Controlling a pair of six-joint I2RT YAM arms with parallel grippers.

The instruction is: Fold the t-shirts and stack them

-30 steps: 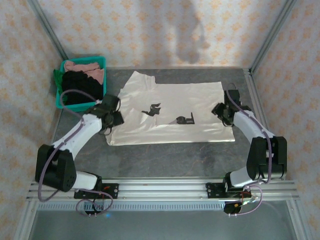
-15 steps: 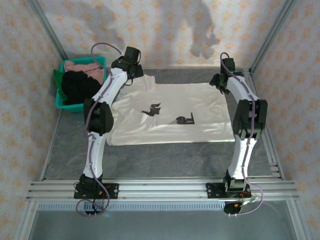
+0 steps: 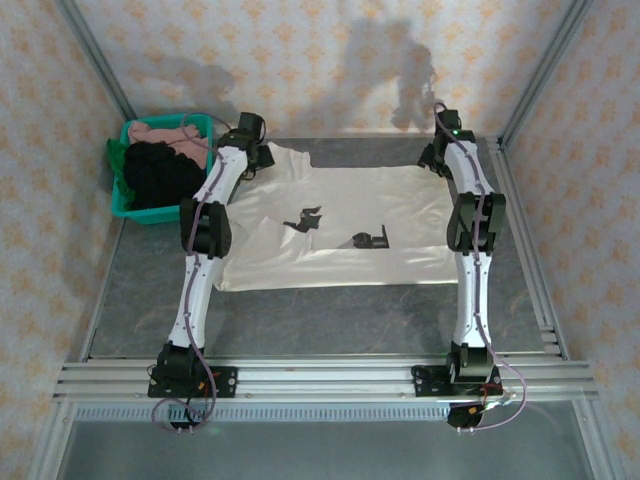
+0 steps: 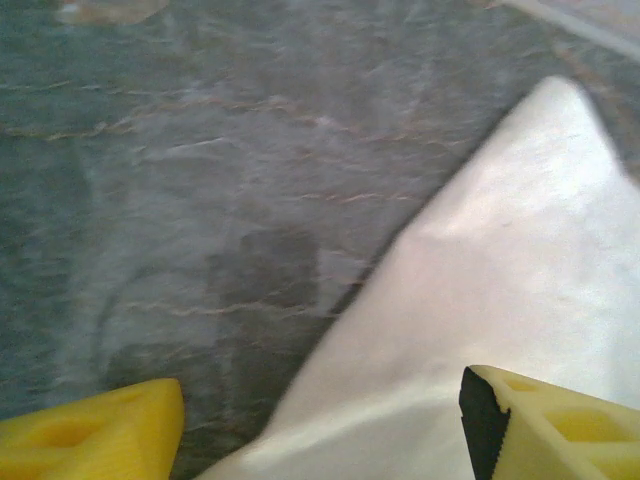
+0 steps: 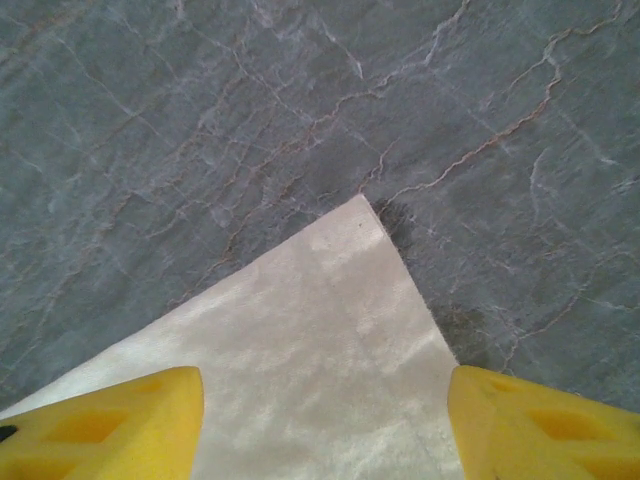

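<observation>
Off the shirt's [image 3: 340, 200] sides, the left gripper [image 4: 320, 420] and right gripper [image 5: 325, 410] now hover wide open at its far corners, ready to pinch.

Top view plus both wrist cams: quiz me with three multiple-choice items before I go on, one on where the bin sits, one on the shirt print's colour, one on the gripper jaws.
1. Where on the table is the teal bin?
A) near right corner
B) far left corner
C) centre

2. What colour is the print on the cream-white t-shirt?
A) red
B) green
C) black

3. How do the left gripper and right gripper stand?
A) both open, over the shirt's far edge
B) both shut on cloth
C) one open, one shut

Answers:
1 B, the top view shows the bin at the far left, beside the shirt.
2 C, the marks are black on pale cloth.
3 A, each wrist view shows yellow fingers apart, with a tip of the shirt between them.
</observation>
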